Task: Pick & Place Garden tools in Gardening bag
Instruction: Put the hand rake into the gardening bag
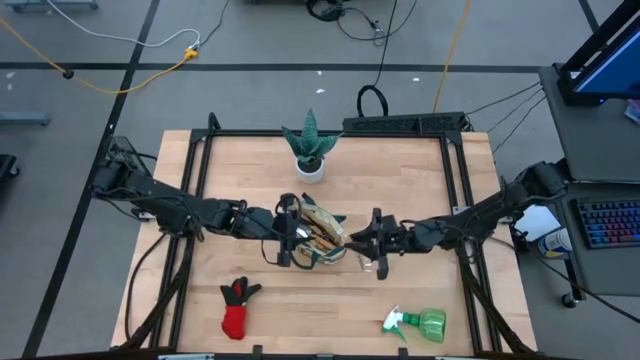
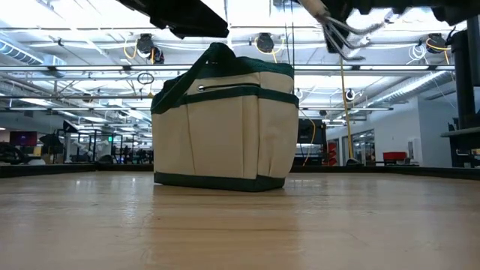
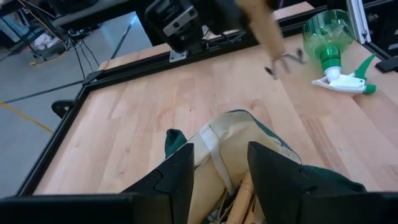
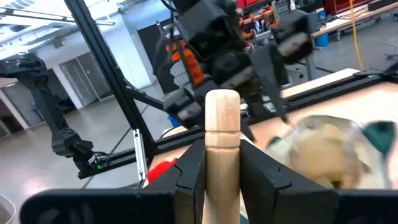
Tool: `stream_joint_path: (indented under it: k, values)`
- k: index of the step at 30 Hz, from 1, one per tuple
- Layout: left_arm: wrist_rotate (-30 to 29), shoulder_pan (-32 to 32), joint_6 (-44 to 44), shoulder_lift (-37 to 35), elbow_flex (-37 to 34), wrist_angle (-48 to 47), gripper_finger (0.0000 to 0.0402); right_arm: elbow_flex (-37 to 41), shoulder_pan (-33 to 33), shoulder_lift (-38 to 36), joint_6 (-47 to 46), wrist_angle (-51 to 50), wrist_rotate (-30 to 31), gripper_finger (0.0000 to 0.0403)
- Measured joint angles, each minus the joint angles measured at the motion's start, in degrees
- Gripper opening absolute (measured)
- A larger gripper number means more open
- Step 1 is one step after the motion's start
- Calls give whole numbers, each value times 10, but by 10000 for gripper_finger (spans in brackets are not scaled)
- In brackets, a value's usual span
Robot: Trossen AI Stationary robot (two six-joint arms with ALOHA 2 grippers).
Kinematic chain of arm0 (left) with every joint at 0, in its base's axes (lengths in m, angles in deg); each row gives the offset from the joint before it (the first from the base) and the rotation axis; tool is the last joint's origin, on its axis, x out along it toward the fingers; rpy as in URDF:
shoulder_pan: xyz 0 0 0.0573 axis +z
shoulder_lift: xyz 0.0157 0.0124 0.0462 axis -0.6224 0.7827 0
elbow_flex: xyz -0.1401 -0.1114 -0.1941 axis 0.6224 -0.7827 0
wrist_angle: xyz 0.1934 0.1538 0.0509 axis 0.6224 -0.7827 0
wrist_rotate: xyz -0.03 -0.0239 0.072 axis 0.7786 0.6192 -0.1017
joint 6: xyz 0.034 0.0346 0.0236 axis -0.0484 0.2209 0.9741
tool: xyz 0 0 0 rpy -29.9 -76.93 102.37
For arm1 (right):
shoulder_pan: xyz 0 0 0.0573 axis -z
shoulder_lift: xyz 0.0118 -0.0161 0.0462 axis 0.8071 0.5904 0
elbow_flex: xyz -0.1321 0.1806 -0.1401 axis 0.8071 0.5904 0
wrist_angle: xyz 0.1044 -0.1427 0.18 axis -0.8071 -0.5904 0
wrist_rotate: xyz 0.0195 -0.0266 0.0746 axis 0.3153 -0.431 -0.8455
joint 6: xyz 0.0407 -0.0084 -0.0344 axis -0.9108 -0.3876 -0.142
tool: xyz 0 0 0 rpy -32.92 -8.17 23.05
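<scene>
The beige gardening bag (image 1: 318,238) with green trim stands on its base at the table's middle, with wooden-handled tools (image 1: 324,232) lying inside its open top. My left gripper (image 3: 221,149) reaches in from the left and is part open just above the bag's top, holding nothing. Just right of the bag, my right gripper (image 4: 222,146) is shut on a small wooden-handled rake (image 3: 273,43) held in the air. A red-black glove (image 1: 237,305) and a green spray bottle (image 1: 418,323) lie near the front edge. My left gripper has nothing between its two fingers; the bag's top rim and beige strap (image 3: 217,140) lie beyond them. The fingers slant slightly down from the table's left. The bag's base stays on the table. My right gripper pinches the rake's wooden handle (image 4: 222,124) between its two fingers, a little below the rounded butt end. The fingers come level from the table's right and lie across the handle. The rake is lifted clear, butt end up, with its metal tines (image 3: 285,60) slanting down.
A spiky green plant in a white pot (image 1: 310,150) stands behind the bag near the far edge. A black frame (image 1: 205,150) borders the wooden table. Bare wood lies between the bag and the front edge.
</scene>
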Motion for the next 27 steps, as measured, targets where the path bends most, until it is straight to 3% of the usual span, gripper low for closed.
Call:
stream_joint_path:
  k: [14, 22, 27]
  values:
    - [-4, -30, 57, -7, 0, -1, 156, -86, 37, 74, 9, -12, -1, 65]
    - [-112, -70, 83, -24, -1, -39, 157, -86, 60, 80, -3, -10, -1, 65]
    - [-123, -80, 82, -27, 0, -45, 157, -86, 80, 80, -6, 9, 0, 65]
